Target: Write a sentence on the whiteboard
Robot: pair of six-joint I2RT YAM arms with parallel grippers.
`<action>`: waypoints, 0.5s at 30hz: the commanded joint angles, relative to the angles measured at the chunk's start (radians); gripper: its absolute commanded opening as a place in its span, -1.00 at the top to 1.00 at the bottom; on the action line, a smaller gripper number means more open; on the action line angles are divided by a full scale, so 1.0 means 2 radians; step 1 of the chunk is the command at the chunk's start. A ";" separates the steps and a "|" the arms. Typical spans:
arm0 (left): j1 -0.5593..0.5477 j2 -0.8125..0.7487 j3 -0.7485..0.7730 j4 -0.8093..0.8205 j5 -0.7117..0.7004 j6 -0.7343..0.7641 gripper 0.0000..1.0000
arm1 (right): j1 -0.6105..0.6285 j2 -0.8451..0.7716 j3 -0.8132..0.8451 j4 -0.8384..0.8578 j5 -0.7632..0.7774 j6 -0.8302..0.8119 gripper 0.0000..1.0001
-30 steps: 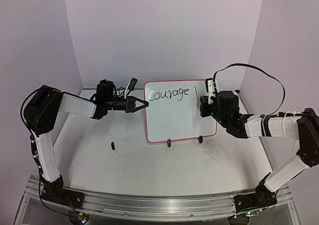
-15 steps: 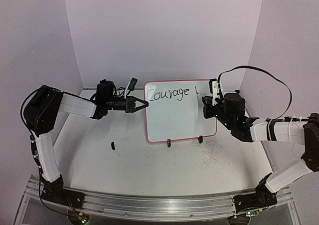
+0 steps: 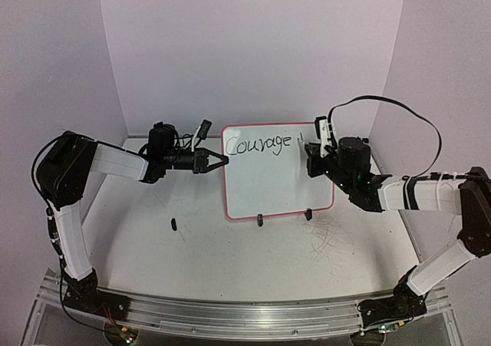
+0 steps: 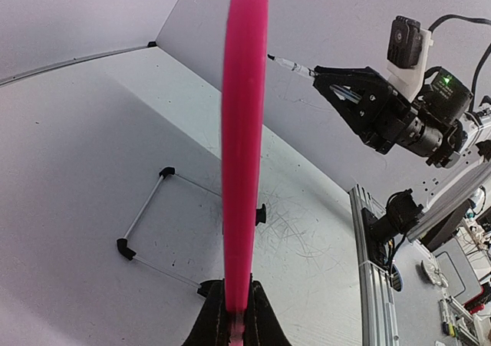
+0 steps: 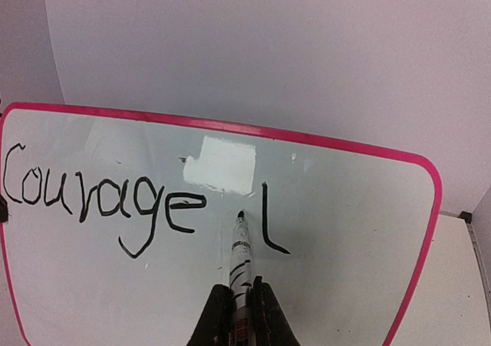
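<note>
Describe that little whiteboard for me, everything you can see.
The whiteboard is a small glossy white rectangle in a thin pink frame with rounded corners. It stands nearly upright on two black feet. "Courage" and one L-shaped stroke are handwritten along its top. Jaws of the left arm clamp its left edge; a marker points at its face.

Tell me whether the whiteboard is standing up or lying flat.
Standing upright: the whiteboard rests on two black clip feet, and the left gripper is shut on its left edge.
</note>
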 commanded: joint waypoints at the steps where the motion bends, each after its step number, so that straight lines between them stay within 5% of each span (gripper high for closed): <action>1: -0.007 -0.027 0.003 -0.001 0.019 0.010 1.00 | -0.001 0.010 0.025 0.012 0.009 -0.005 1.00; 15: -0.007 -0.026 0.004 -0.001 0.019 0.010 1.00 | -0.001 0.014 0.034 -0.020 0.101 0.015 1.00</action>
